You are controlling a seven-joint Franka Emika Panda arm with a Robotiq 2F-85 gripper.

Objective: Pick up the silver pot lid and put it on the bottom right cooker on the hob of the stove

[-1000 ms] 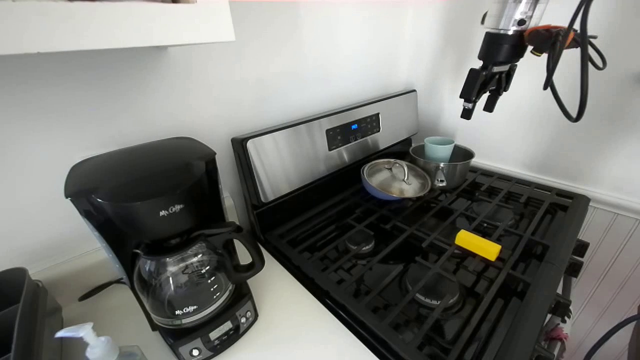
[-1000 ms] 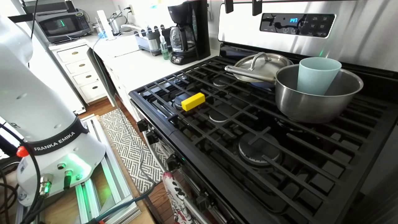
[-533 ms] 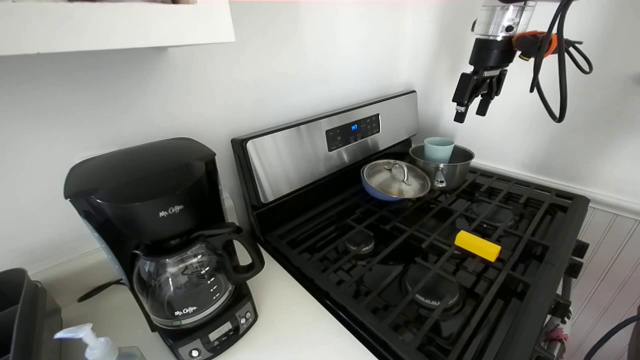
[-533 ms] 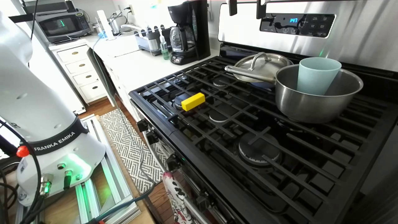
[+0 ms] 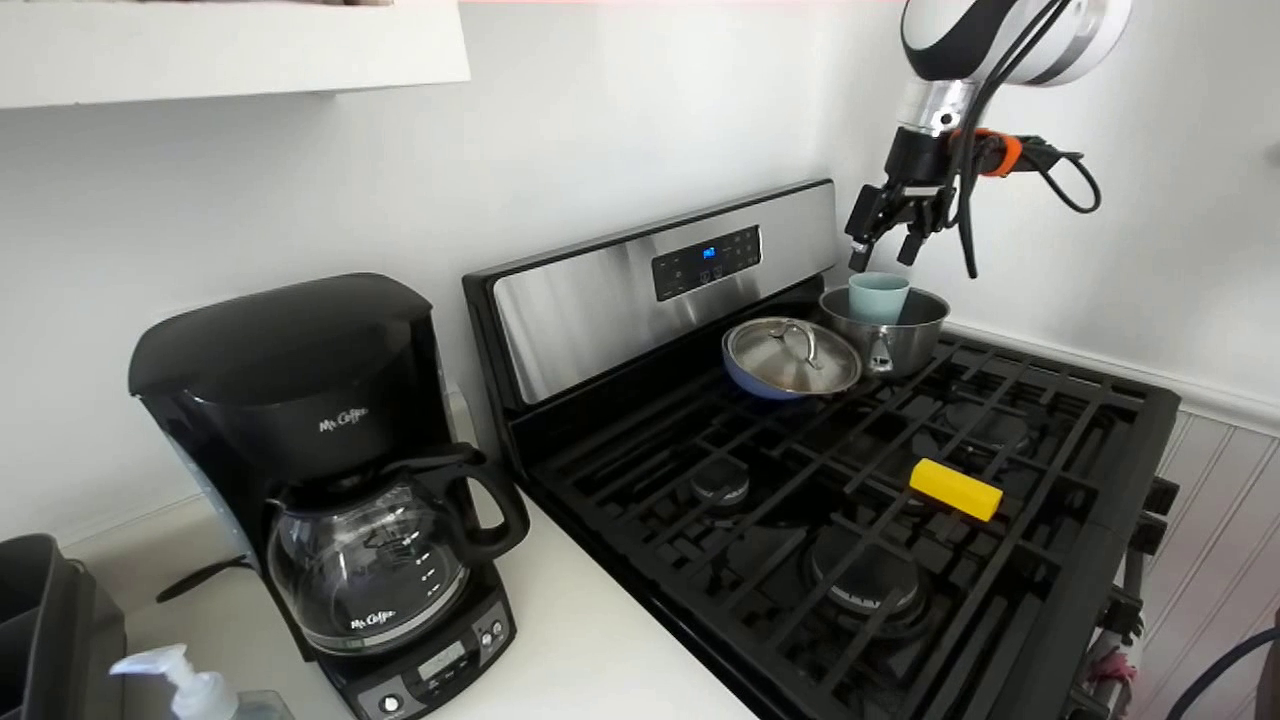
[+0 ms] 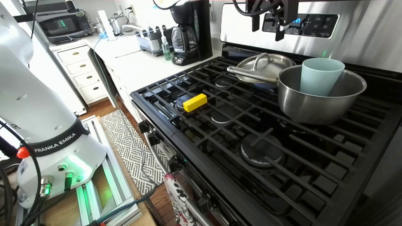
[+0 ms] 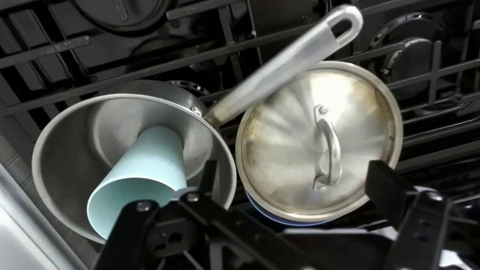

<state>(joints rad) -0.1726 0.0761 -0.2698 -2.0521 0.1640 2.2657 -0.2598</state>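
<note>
Gripper (image 5: 883, 258) has come down and across toward the lid (image 7: 313, 144); jaws spread, nothing held; lid is below it, on the bowl (image 5: 758, 386), roughly between the jaws in the wrist view; reads as approach, grasp and placing not yet done; on the stove (image 5: 590, 345): one lid, one bowl, one pot (image 6: 309, 108), one cup (image 6: 322, 77), one block (image 6: 195, 102), five burners (image 6: 268, 149) visible.

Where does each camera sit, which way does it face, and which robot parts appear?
An exterior view: above the counter, facing past the coffee maker to the stove; arm and gripper show.
An exterior view: from the stove's opposite end, facing the counter; base, lower arm, gripper show.
Wrist view: on the arm, facing down at the silver pot lid; fingers show.
Both exterior views share the yellow block.
</note>
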